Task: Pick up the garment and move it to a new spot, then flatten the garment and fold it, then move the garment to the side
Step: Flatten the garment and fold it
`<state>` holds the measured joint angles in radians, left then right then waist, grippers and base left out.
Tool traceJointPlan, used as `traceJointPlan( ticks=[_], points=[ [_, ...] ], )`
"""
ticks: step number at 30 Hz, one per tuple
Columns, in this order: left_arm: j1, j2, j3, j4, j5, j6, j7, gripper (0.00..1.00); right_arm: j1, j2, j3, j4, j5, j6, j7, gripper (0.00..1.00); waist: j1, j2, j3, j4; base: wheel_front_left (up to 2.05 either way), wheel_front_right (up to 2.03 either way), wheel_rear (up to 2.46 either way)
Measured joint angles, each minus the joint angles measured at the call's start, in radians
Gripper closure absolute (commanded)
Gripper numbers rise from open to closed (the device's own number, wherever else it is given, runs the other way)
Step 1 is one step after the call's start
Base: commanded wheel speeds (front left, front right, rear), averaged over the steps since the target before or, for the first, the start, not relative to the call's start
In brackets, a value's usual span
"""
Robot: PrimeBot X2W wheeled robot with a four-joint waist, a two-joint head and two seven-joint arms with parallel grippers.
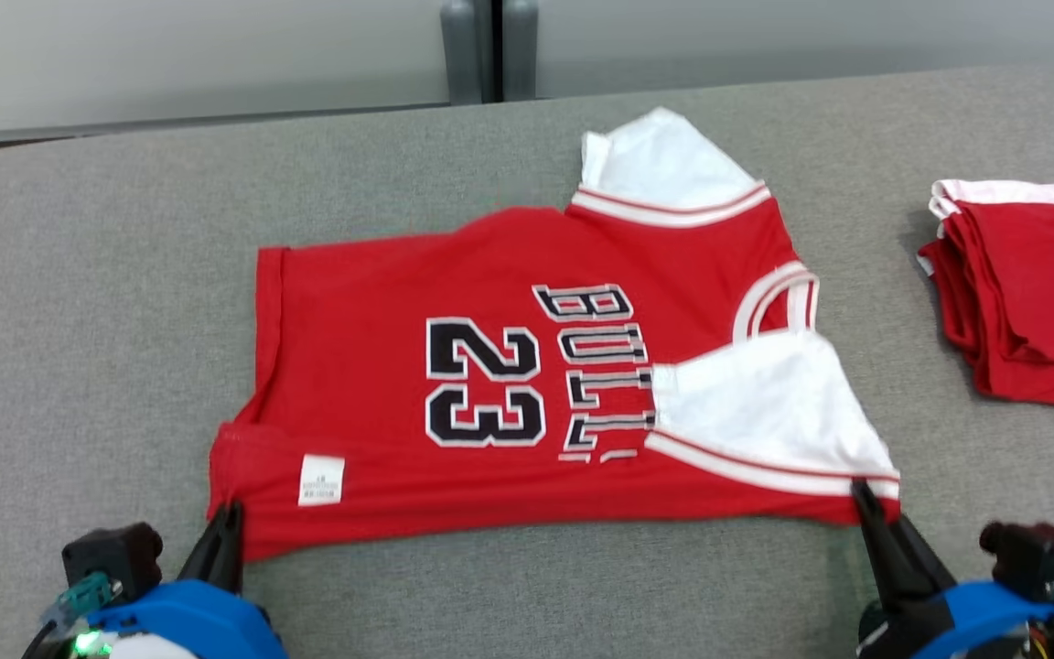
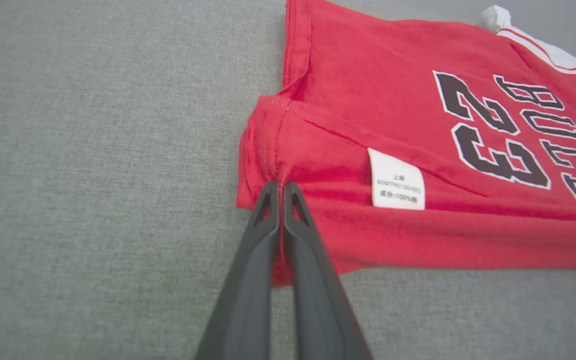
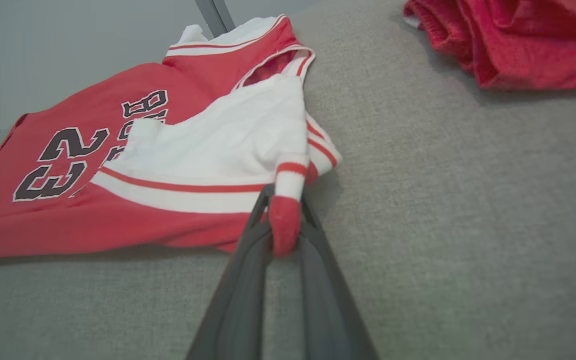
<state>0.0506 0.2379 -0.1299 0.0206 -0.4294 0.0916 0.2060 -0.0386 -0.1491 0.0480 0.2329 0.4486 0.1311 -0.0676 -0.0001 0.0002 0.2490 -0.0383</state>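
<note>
Head view: left claw [image 1: 231,511] and right claw [image 1: 860,490] pinched near corners of the red-and-white fabric jersey [image 1: 371,302]; folding probably needed an even lift.

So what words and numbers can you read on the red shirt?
"23": black number on the red jersey.
"BULL": black letters beside it; the end is hidden under the folded-over red fabric.
"100%": on the white tag; its other print is too small to read.
</note>
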Motion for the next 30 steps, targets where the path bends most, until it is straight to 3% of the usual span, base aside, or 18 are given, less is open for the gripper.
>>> traceJointPlan(
  ticks=[5, 6, 7, 9, 19, 30],
  points=[
    [0.076, 0.003, 0.012, -0.041, -0.044, 0.009, 0.053, 1.0, 0.122, 0.045, -0.031, -0.084, -0.028, 0.0, 0.045, 1.0, 0.0, -0.0001, -0.025, -0.014, 0.0, 0.0, 0.0],
    [0.087, 0.003, 0.011, -0.04, -0.052, 0.009, 0.066, 0.1, 0.128, 0.049, -0.032, -0.087, -0.038, 0.0, 0.05, 0.49, 0.0, -0.0001, -0.028, -0.017, 0.0, 0.0, 0.0],
    [0.095, 0.0, 0.01, -0.038, -0.053, 0.012, 0.063, 0.0, 0.13, 0.053, -0.036, -0.09, -0.048, 0.0, 0.049, 0.0, 0.0, 0.0, -0.031, -0.018, 0.0, 0.0, 0.0],
    [0.096, 0.002, 0.006, -0.03, -0.035, 0.018, 0.049, 0.0, 0.129, 0.058, -0.047, -0.091, -0.072, 0.0, 0.046, 0.0, 0.0, 0.0, -0.04, -0.017, 0.0, 0.0, 0.0],
    [0.031, -0.024, -0.004, -0.079, 0.106, 0.075, -0.228, 0.0, 0.045, 0.063, -0.082, -0.211, -0.203, 0.0, -0.022, 0.0, 0.0, -0.0002, -0.075, -0.013, 0.0, 0.0, 0.0],
    [-0.011, -0.019, -0.025, -0.14, 0.156, 0.095, -0.261, 0.0, -0.02, 0.052, -0.086, -0.328, -0.225, 0.0, 0.034, 0.0, 0.0001, -0.0002, -0.076, -0.019, 0.0, 0.0, 0.0]
  ],
)
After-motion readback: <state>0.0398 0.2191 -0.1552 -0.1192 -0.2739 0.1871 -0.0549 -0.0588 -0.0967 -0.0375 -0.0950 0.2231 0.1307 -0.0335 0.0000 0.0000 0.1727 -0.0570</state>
